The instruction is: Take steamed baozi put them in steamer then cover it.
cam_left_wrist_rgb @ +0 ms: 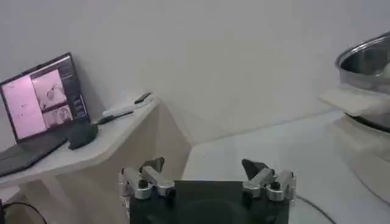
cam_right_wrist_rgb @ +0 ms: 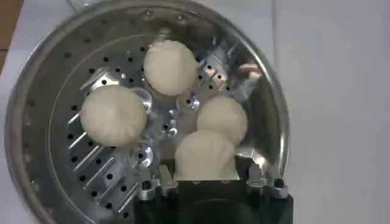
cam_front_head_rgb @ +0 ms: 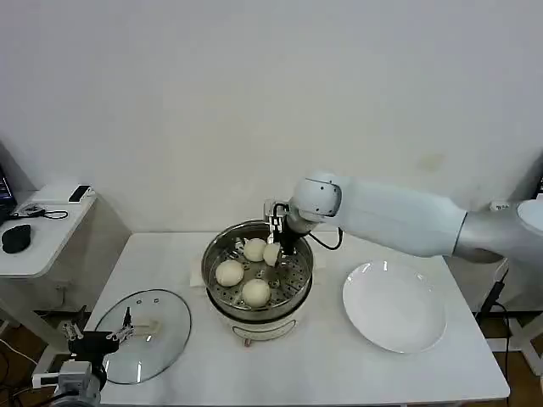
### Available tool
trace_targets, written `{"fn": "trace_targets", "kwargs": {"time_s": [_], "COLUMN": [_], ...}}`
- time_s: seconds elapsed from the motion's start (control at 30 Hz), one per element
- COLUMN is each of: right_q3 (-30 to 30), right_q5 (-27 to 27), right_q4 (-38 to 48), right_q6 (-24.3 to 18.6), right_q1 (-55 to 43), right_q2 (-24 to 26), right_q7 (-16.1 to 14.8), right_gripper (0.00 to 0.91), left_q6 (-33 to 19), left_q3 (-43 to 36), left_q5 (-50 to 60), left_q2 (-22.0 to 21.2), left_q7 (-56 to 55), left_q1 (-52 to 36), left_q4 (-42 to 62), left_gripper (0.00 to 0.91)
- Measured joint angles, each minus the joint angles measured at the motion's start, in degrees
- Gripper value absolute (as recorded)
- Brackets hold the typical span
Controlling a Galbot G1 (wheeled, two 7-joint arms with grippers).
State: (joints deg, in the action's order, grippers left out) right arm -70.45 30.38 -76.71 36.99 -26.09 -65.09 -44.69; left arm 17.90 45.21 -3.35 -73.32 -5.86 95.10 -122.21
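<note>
The steamer [cam_front_head_rgb: 214, 257] stands at the table's middle, its perforated tray [cam_right_wrist_rgb: 73, 155] showing. Three steamed baozi lie on the tray [cam_front_head_rgb: 229, 272] [cam_front_head_rgb: 256, 292] [cam_front_head_rgb: 254, 249]. My right gripper [cam_front_head_rgb: 273, 246] hangs over the steamer's far right part, shut on another baozi [cam_right_wrist_rgb: 204, 155], which sits just above the tray beside a lying one [cam_right_wrist_rgb: 222, 119]. The cover [cam_front_head_rgb: 165, 309], a clear glass lid with a whitish handle, rests flat on the table's left front. My left gripper [cam_front_head_rgb: 125, 332] waits raised at the cover's near left edge, open and empty [cam_left_wrist_rgb: 207, 173].
An empty white plate [cam_front_head_rgb: 394, 305] lies right of the steamer. A low side table [cam_front_head_rgb: 42, 229] with a laptop [cam_left_wrist_rgb: 42, 100] and a mouse stands to the left. The steamer's rim [cam_left_wrist_rgb: 365, 58] rises at the left wrist view's edge.
</note>
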Motion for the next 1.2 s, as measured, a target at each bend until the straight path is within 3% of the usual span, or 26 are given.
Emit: {"fn": "trace_targets", "kwargs": {"time_s": [0.27, 0.3, 0.87, 1.07, 1.2], "right_q3": [-0.44, -0.44, 1.87, 5.12, 9.89], "right_q5": [-0.68, -0.74, -0.84, 0.04, 1.16], "right_q4": [0.34, 0.38, -1.91, -5.77, -9.58], "right_q6": [1.44, 1.52, 0.79, -0.07, -1.69], "right_q1": [1.08, 1.22, 2.12, 4.02, 8.11], "right_q2": [-0.35, -0.38, 1.72, 5.75, 9.52], "right_q7": [0.36, 0.46, 2.69, 7.63, 14.85], "right_gripper": [0.675, 0.907, 0.907, 0.907, 0.907], "left_q6": [-0.01, -0.03, -0.08, -0.17, -0.61], "left_q3": [-0.12, -0.12, -0.18, -0.43, -0.68], "left_q5": [-0.01, -0.01, -0.06, 0.03, 0.3], "left_q2": [0.25, 0.26, 0.1, -0.16, -0.48], "left_q7": [0.01, 0.01, 0.07, 0.12, 0.19], "left_q1": [-0.23, -0.23, -0.33, -0.54, -0.74], "left_q4": [0.43, 0.49, 0.61, 0.36, 0.5], "left_gripper": [0.907, 0.907, 0.907, 0.907, 0.907]}}
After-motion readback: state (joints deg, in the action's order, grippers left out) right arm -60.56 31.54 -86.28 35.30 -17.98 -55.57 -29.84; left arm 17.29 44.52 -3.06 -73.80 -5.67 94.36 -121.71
